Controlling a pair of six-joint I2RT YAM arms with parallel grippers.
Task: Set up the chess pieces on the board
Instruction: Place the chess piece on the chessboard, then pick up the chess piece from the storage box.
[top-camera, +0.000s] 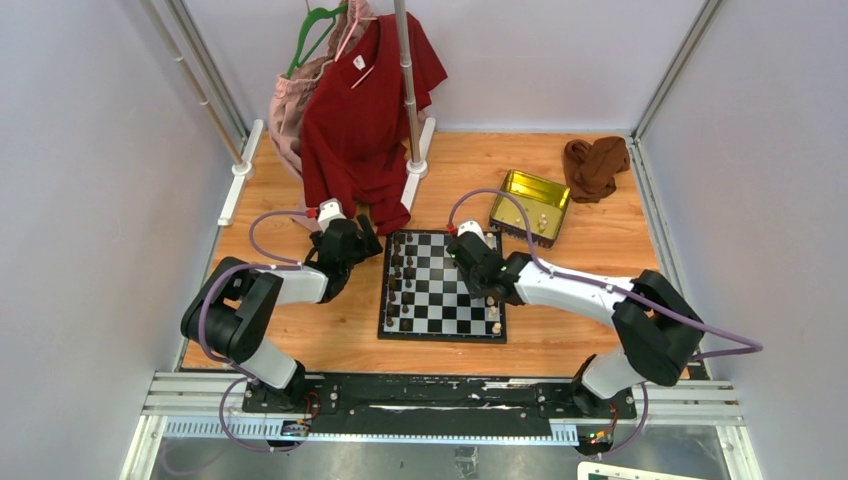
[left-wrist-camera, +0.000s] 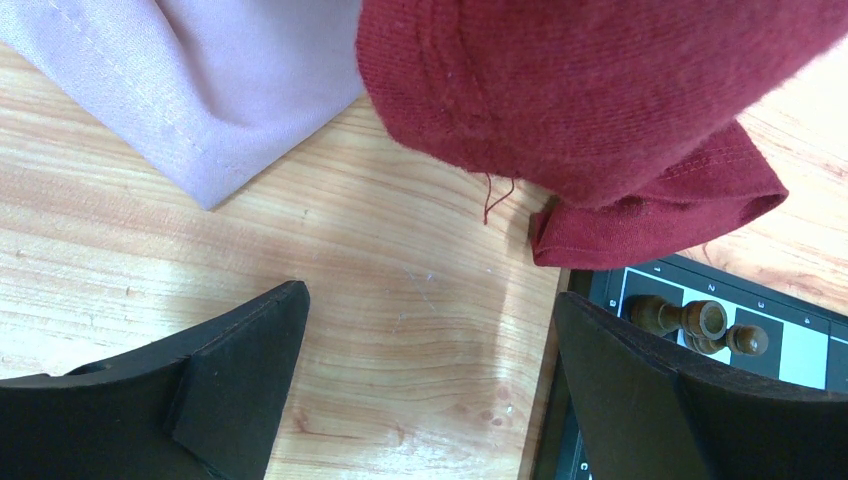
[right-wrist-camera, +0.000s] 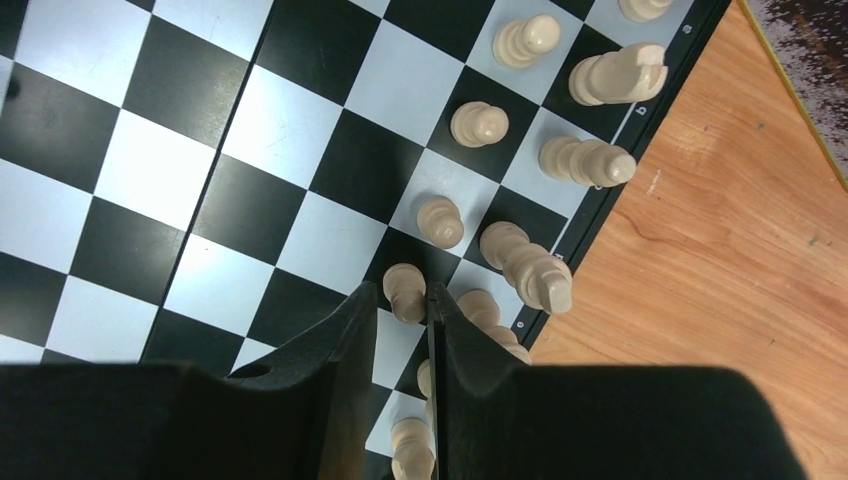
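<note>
The board (top-camera: 447, 300) lies mid-table. Dark chess pieces (top-camera: 400, 285) stand in its left columns and cream ones (top-camera: 494, 322) along its right edge. My right gripper (top-camera: 485, 292) is low over the right side. In the right wrist view its fingers (right-wrist-camera: 403, 295) are closed to a narrow gap around a cream pawn (right-wrist-camera: 405, 290) standing on the board (right-wrist-camera: 150, 150), among other cream pieces (right-wrist-camera: 585, 160). My left gripper (top-camera: 365, 243) is open and empty over bare wood (left-wrist-camera: 430, 295), just left of the board's far left corner (left-wrist-camera: 800, 350), where two dark pieces (left-wrist-camera: 690, 320) stand.
A gold tin (top-camera: 530, 190) holding a few cream pieces (top-camera: 542, 222) sits behind the board's right corner. A brown cloth (top-camera: 595, 165) lies beyond it. A red shirt (top-camera: 365, 110) and a pink garment (top-camera: 290, 110) hang from a stand (top-camera: 415, 165), their hems close above my left gripper (left-wrist-camera: 600, 100).
</note>
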